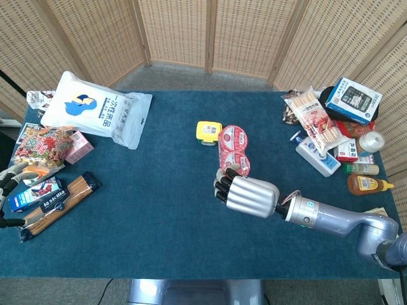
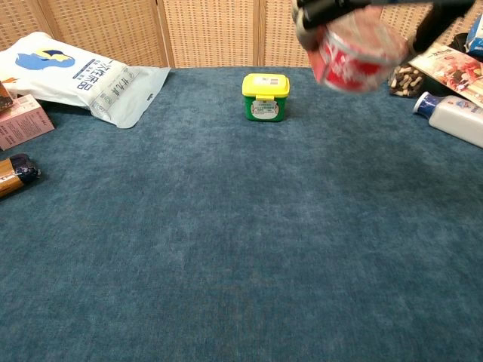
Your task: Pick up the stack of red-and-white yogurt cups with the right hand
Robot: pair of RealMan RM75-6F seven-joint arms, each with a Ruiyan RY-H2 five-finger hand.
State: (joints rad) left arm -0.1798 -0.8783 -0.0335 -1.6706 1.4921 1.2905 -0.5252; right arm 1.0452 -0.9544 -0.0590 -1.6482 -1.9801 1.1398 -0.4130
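My right hand (image 1: 245, 194) grips the pack of red-and-white yogurt cups (image 1: 233, 147) and holds it well above the blue table. In the chest view the cups (image 2: 355, 53) hang at the top edge, with dark fingers (image 2: 317, 11) curled over them and the rest of the hand cut off. The foil lids face up in the head view. My left hand (image 1: 9, 179) lies at the far left edge of the table, fingers apart, holding nothing.
A small yellow-lidded green tub (image 2: 265, 96) stands just behind where the cups were. A white bag (image 1: 96, 108) lies back left; snack boxes (image 1: 44, 190) sit at the left edge. Packets and bottles (image 1: 337, 136) crowd the right side.
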